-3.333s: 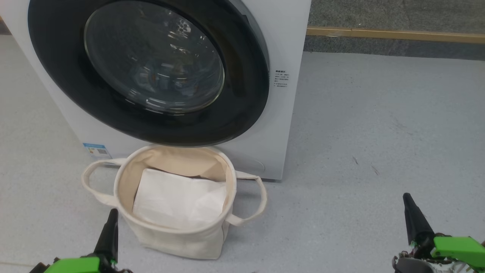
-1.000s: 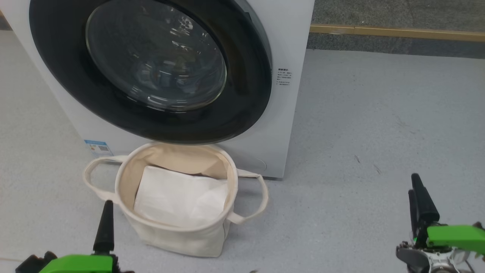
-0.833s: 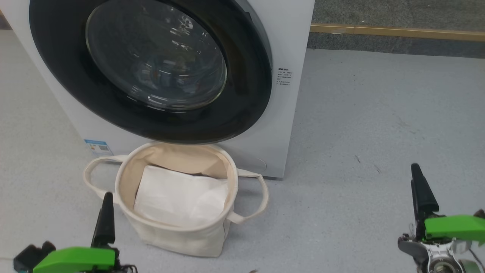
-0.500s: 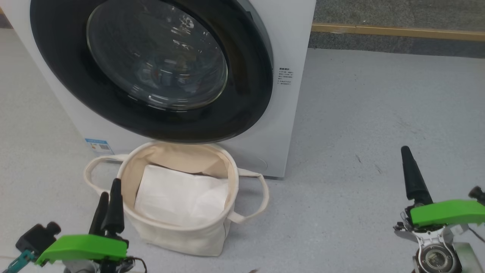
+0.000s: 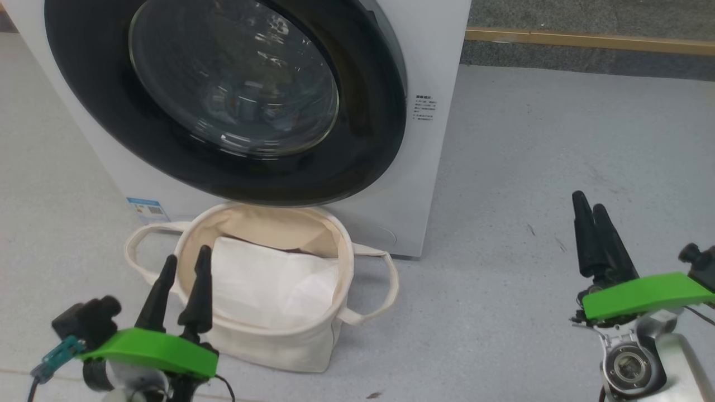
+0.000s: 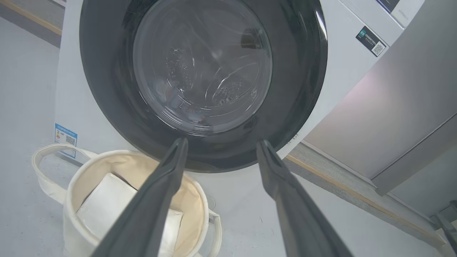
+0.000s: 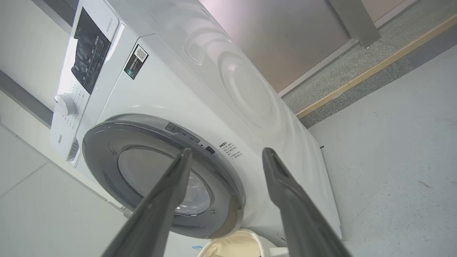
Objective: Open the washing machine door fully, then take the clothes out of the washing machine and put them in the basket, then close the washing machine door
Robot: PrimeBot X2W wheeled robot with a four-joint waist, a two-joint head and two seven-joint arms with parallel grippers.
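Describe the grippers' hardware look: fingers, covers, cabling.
The left gripper and right gripper each have two long, tapered matte-black fingers rising from a flat bright green cover. The left one carries a black module with a teal connector. The right one shows a white-silver wrist housing with a round metal fitting. No markings are legible.

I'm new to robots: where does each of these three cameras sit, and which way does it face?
Head view: on the robot's head, facing forward and down at the washing machine door, the basket and floor; left gripper lower left, right gripper lower right, both open.
Left wrist view: on the left wrist, facing the door's glass along its own two fingers, basket below.
Right wrist view: on the right wrist, tilted, facing the washing machine, front and side, between its own fingers.
Shared: door and basket appear in all three.
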